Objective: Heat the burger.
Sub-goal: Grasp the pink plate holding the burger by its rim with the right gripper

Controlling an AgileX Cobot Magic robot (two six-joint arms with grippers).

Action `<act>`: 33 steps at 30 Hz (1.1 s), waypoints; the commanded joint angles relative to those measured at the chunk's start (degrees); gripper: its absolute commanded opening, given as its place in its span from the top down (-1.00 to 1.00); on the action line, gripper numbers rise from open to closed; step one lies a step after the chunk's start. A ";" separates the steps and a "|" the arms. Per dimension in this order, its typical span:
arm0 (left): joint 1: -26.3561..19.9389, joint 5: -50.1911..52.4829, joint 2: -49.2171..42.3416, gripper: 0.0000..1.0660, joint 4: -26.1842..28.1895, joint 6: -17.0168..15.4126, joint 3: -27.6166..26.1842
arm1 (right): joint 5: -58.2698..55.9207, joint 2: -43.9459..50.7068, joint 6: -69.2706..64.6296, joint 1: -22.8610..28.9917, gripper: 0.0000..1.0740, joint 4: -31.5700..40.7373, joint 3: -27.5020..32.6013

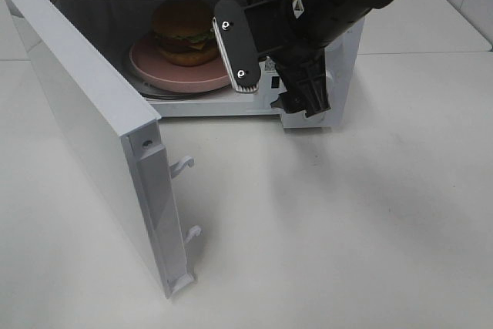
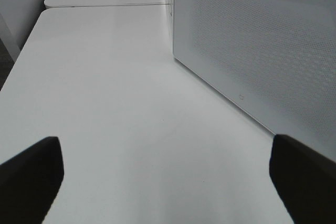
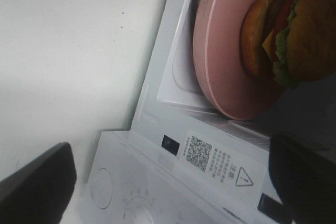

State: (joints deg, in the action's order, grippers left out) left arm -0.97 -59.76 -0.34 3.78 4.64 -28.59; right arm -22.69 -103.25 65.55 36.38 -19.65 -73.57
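The burger (image 1: pixel 185 32) sits on a smooth pink plate (image 1: pixel 166 75) inside the open white microwave (image 1: pixel 339 59). The right gripper (image 1: pixel 266 67) hovers at its front, fingers spread, empty. Only the left wrist view shows the left gripper (image 2: pixel 168 177), spread over bare counter (image 2: pixel 115 103) beside the perforated door (image 2: pixel 262 40).

A plain white surface (image 1: pixel 347 229) fills the scene, matte and smooth. Directly on it stands a white microwave (image 1: pixel 339 44) toward the far side, its door (image 1: pixel 85 113) swung wide open toward the near left. In the left wrist view, the door's perforated panel (image 2: pixel 262 51) rises just above the surface (image 2: pixel 115 103).
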 commanded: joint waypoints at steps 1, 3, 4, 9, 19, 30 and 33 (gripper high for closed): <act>0.06 0.23 -0.97 -0.88 0.29 -0.11 0.06 | 0.52 -1.66 -0.86 0.57 -0.78 -0.46 -1.60; 0.06 0.23 -0.97 -0.88 0.29 -0.11 0.06 | 1.66 -3.72 -1.20 1.26 -0.77 -0.46 -3.27; 0.06 0.23 -0.97 -0.88 0.29 -0.11 0.06 | 1.66 -3.72 -1.20 1.26 -0.77 -0.46 -3.27; 0.06 0.23 -0.97 -0.88 0.23 -0.11 0.06 | 1.78 -7.22 -1.20 1.26 -0.75 -0.23 -6.25; 0.06 0.17 -0.97 -0.88 -1.20 -0.11 0.06 | 2.81 -15.64 -3.09 1.26 -0.72 -0.23 -13.29; 0.06 0.11 -0.97 -0.88 -4.41 -0.11 0.06 | 2.81 -23.20 -5.73 1.26 -0.69 -0.17 -20.86; 0.06 0.11 -0.97 -0.88 -5.10 -0.11 0.06 | 2.81 -24.12 -6.02 1.26 -0.69 -0.17 -22.12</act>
State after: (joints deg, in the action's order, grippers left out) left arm -0.97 -59.76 -0.34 -0.92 4.64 -28.59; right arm -20.28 -127.25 60.22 37.47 -19.94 -95.17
